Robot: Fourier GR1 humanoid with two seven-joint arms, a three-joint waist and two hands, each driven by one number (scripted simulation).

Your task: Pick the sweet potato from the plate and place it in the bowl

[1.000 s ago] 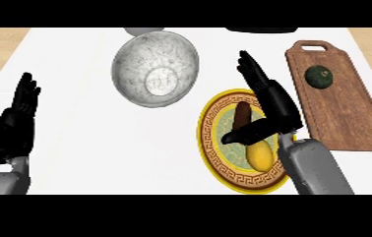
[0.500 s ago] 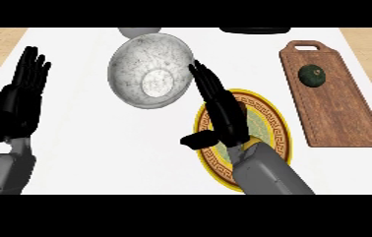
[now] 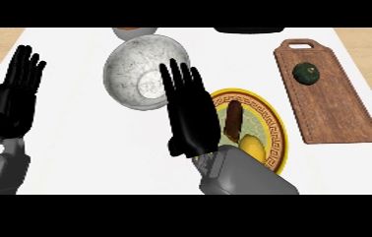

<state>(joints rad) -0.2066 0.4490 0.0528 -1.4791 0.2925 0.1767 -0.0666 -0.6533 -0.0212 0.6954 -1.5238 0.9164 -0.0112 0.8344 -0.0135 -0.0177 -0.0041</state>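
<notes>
A brown sweet potato (image 3: pixel 233 119) lies on the yellow-rimmed plate (image 3: pixel 274 119) beside a yellow lemon-like fruit (image 3: pixel 251 146). My right hand (image 3: pixel 190 118) is open with straight fingers, held flat to the view just left of the sweet potato and covering the plate's left part. The speckled grey bowl (image 3: pixel 138 73) stands up and left of the plate; the fingertips overlap its right rim. At the view's left edge my left hand (image 3: pixel 19 96) rests open, fingers up.
A wooden cutting board (image 3: pixel 327 103) with a dark green avocado (image 3: pixel 306 74) lies at the right. A small bowl (image 3: pixel 134 32) and a dark object (image 3: pixel 251 30) sit at the counter's far edge.
My right hand has swung left, off the sweet potato and lemon, uncovering them. The view has shifted slightly, so the bowl and cutting board sit a little further left.
</notes>
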